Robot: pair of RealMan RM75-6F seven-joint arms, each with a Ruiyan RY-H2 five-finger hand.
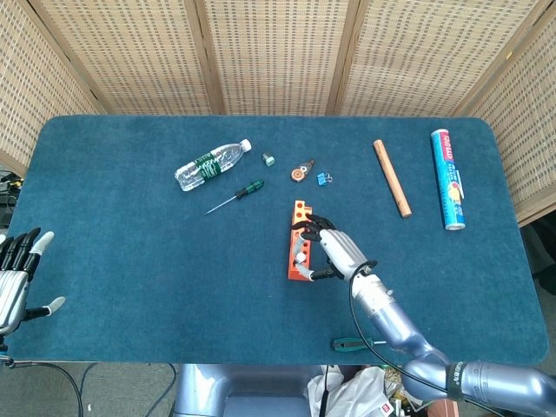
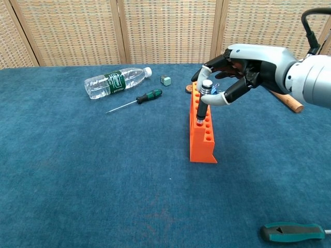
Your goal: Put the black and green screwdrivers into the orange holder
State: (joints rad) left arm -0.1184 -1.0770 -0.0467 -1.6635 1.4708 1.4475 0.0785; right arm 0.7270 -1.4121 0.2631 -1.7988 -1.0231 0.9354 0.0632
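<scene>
Orange holder (image 2: 202, 135) mid-table; right hand (image 2: 243, 72) grips black screwdriver (image 2: 202, 103); left hand (image 1: 16, 276) open.

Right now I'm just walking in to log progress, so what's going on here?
The right hand holds the black screwdriver upright, its tip in a hole of the orange holder. The green screwdriver lies untouched on the table near the water bottle. The left hand hangs open at the table's edge.

place: lab test bench | cues: blue-felt table (image 1: 130, 261), wicker screens (image 1: 278, 52) behind
</scene>
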